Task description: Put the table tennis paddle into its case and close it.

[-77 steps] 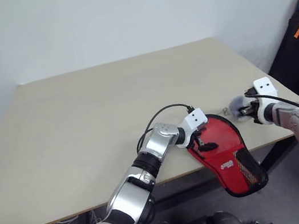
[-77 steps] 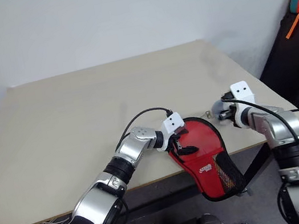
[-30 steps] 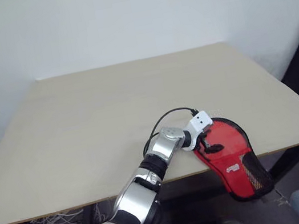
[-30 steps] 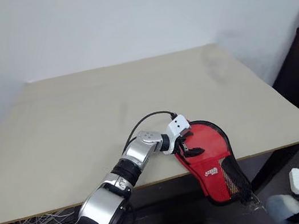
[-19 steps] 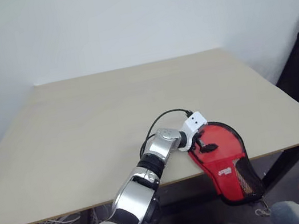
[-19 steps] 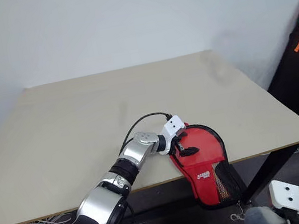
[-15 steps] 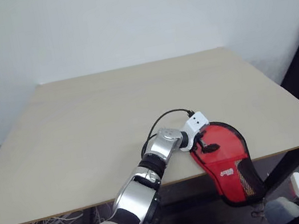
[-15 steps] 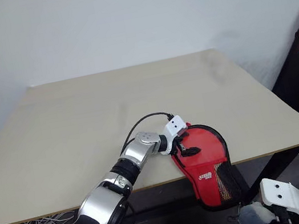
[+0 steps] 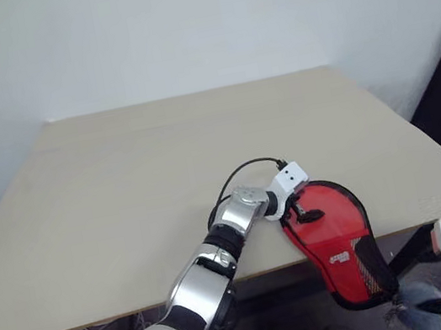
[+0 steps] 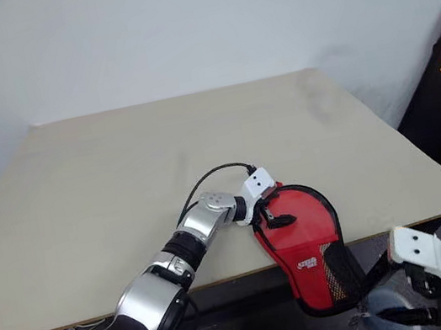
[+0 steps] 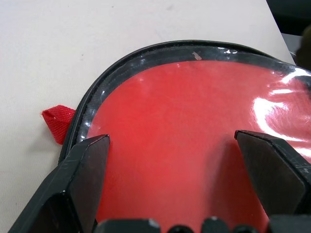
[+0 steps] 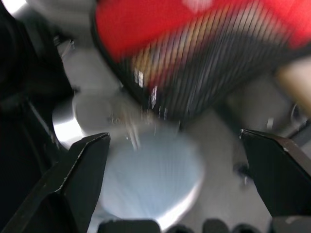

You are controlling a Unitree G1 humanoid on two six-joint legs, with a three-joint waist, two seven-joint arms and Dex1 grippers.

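Below the surface's near edge the right tool hangs with its jaws apart and empty, the case's mesh tail overhanging just above it. Farther in, the left tool rests jaws apart on its round end, long axis running away from the edge; the small white logo is probably unreadable.

Even, soft, diffuse room light, fairly bright; head views sharp, no hard shadows on the counter. Faint shading just under the left gripper. Left wrist view is sharp, with white glare streaks on the case clear panel, beyond the fingertips. Right wrist view is heavily motion-blurred: mesh and the pale round shape between the right gripper fingers are smeared.
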